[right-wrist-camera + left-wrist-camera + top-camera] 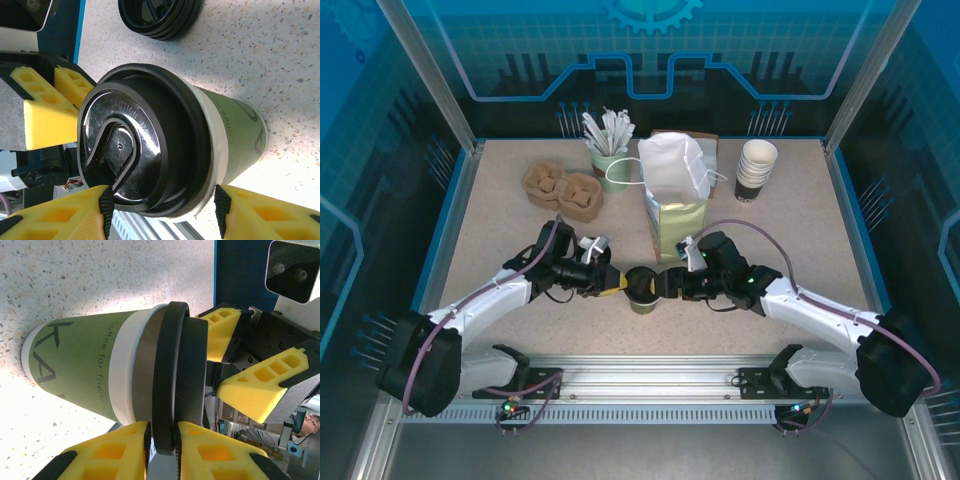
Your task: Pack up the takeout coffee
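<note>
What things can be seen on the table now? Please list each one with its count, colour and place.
takeout coffee: one, olive-green cup with black lid, front centre, between the grippers
paper bag: one, white above and pale green below, upright behind the coffee
cup carrier: brown pulp, back left; whether it is one piece or two is unclear
stirrer cup: one, pale green, holding white sticks, left of the bag
stack of cups: one, white rims, back right
stack of lids: one, black, on the table near the coffee
table: one, speckled beige
left gripper: one, yellow fingers, either side of the lid's rim
right gripper: one, yellow fingers, either side of the lid
</note>
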Controlling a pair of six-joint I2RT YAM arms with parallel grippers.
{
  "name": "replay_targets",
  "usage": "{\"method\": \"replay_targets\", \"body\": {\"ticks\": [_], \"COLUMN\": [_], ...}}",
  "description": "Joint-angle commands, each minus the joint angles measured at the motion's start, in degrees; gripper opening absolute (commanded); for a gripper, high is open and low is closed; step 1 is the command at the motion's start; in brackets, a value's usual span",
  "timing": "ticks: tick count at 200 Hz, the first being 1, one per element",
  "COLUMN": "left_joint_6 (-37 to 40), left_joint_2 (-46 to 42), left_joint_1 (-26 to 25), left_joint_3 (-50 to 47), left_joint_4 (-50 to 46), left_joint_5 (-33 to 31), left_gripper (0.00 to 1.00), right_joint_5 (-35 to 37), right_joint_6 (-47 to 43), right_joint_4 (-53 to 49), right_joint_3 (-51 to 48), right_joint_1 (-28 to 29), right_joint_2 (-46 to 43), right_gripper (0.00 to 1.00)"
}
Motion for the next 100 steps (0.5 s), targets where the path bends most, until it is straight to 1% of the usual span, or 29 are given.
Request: {"method": "replay_targets", "body": {"ticks": [1, 57, 100], "left_joint_6": [2.06, 2.72, 4.01], "left_joint_2": [0.40, 0.87, 0.58], "left_joint_1": [0.51, 0.51, 0.44], "left_joint_3": [-0.79, -0.71, -0.36], "left_joint_4": [0.33, -0.06, -1.56], "left_joint_5": [1.55, 1.63, 1.78], "left_gripper": [0.23, 0.25, 0.33], "right_joint_5": [-0.09, 0.62, 1.49], "right_joint_6": [-1.18, -1.46, -2.31], "right_joint_4": [0.22, -0.37, -2.55], "right_joint_3": [2.19, 3.12, 3.94], "right_joint_1": [0.86, 1.28, 1.44], "right_joint_2": [0.83, 1.38, 1.10], "right_gripper": [0.58, 0.58, 0.59]}}
